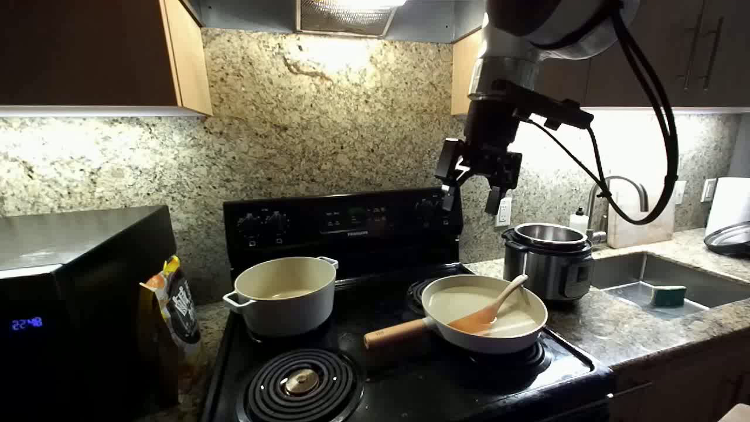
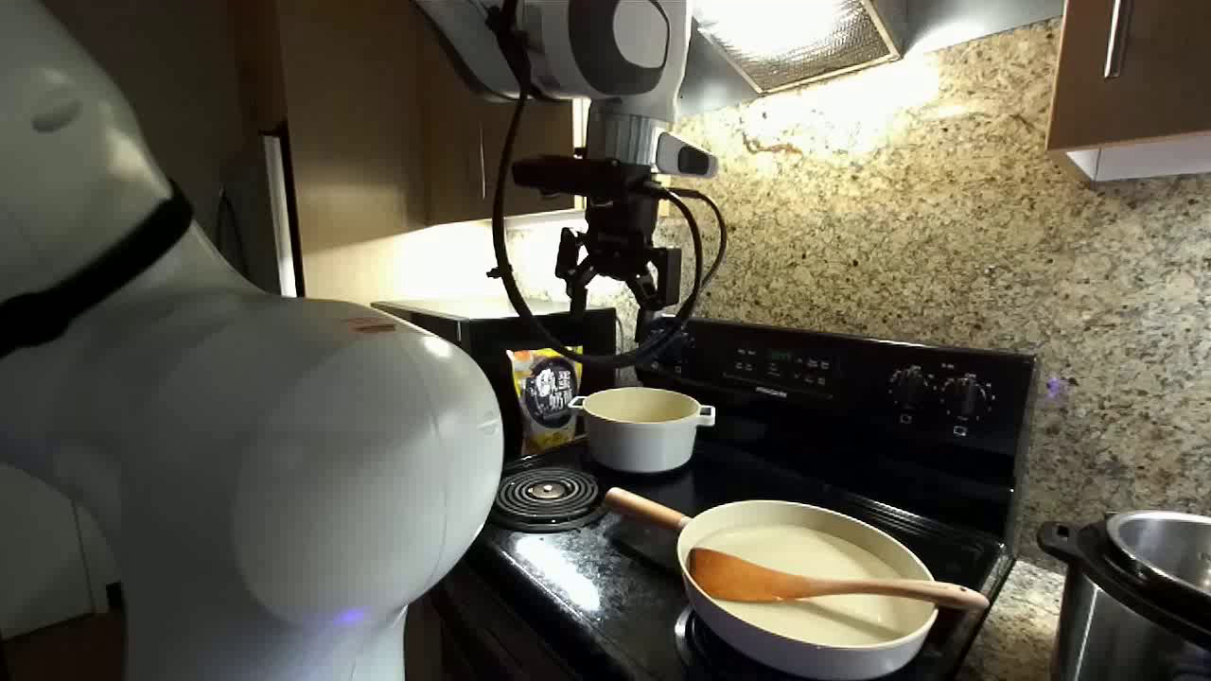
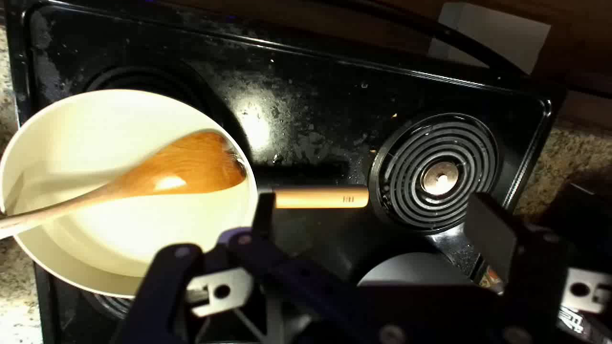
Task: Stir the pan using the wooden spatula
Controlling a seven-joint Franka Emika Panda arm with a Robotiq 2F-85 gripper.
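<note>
The cream-white pan (image 1: 492,344) sits on a right-hand burner in an exterior view, its light wooden handle (image 1: 389,335) pointing left over the stove. Inside it leans the orange-brown wooden spatula (image 2: 743,577), blade down on the pan floor and handle across the rim, sticking out past it. In the wrist view the blade (image 3: 191,167) lies near the handle side of the pan (image 3: 100,114). High above the stove, apart from pan and spatula, hangs my gripper (image 1: 470,200), pointing down. Its jaws stand wide apart with nothing between them, as the wrist view also shows.
A deeper two-handled cream pot (image 1: 287,310) stands at the back left of the stove, near a snack bag (image 2: 547,397) and a black microwave (image 1: 88,328). A steel pot (image 1: 551,264) stands right of the stove. A bare coil burner (image 1: 302,381) is at the front left.
</note>
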